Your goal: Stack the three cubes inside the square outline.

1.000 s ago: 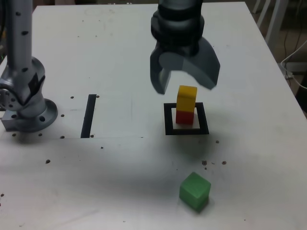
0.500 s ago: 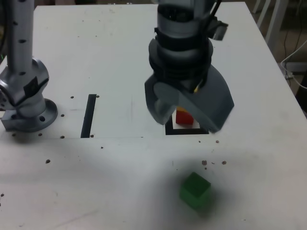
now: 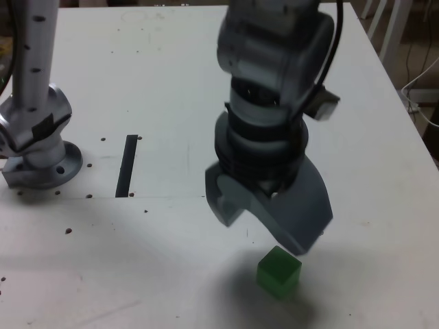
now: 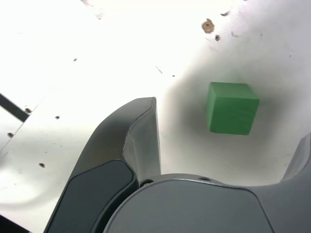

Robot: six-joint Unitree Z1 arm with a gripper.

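Plainly, the gripper (image 3: 263,236) stands wide open, its two broad fingers spread well apart and nothing held between them. They are curved, scoop-like shells in smooth grey with a soft sheen, joined to a rounded body; the arm (image 3: 271,51) behind it is made up of thick grey cylinders ringed by darker bands, with one black cable (image 3: 330,58) running alongside.

One green cube (image 3: 278,272) is in sight — matte, solid in colour, flat-faced and crisp-edged. In the exterior view it rests on the white table (image 3: 171,274) just beyond the lower fingertip, one corner turned towards the camera. The wrist view shows it apart from both fingers, out ahead of the opening between them, with soft shadow spread around it. Where the red and yellow cubes and the square outline lie cannot be told, as the gripper and arm cover a good part of the table.

The tabletop is smooth and pale, dotted with small dark marks; two brownish ones (image 4: 208,26) sit close together near the cube in the wrist view. One straight black strip (image 3: 127,166), flat and narrow, lies towards the exterior view's left, between the gripper and a single round grey base (image 3: 42,168) — metallic-looking, with a flared foot.
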